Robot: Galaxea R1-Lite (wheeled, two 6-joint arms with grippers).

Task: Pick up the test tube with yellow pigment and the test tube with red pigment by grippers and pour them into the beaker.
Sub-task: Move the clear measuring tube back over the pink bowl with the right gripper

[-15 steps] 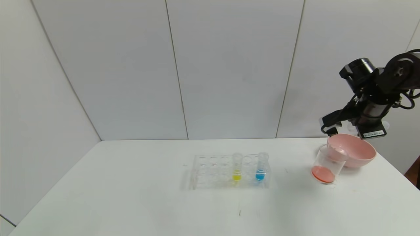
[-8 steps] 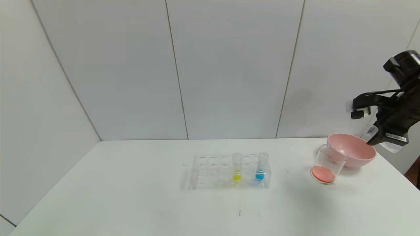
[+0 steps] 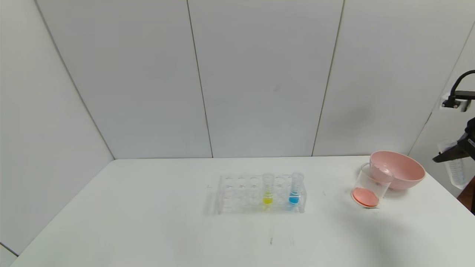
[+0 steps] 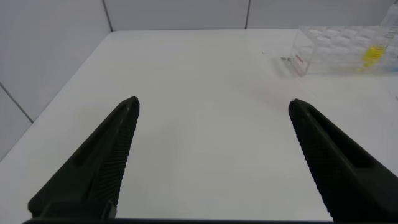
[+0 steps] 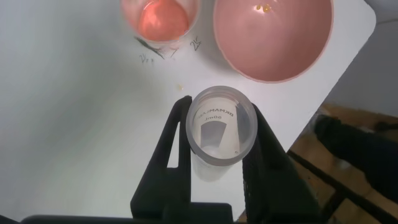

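Note:
The test tube with yellow pigment (image 3: pixel 268 190) stands upright in a clear rack (image 3: pixel 241 196) at mid-table; it also shows in the left wrist view (image 4: pixel 373 55). No tube with red liquid shows. My right gripper (image 3: pixel 445 157) is shut on an empty clear tube (image 3: pixel 455 168), held at the far right past the table's edge; the right wrist view (image 5: pixel 217 111) shows the tube's open mouth (image 5: pixel 222 127) between the fingers. The beaker (image 3: pixel 368 185) holds red-orange liquid and stands beside the bowl; it also shows in the right wrist view (image 5: pixel 160 17). My left gripper (image 4: pixel 212 104) is open and empty over bare table.
A tube with blue liquid (image 3: pixel 295 189) stands in the rack right of the yellow one. A pink bowl (image 3: pixel 400 168) sits at the table's right rear, close beside the beaker; it also shows in the right wrist view (image 5: pixel 273 68). The table's right corner and the floor lie below the right gripper.
My right arm has swung right and away from over the beaker and bowl, carrying the empty tube out past the table's right edge. Beaker, bowl and rack have not moved.

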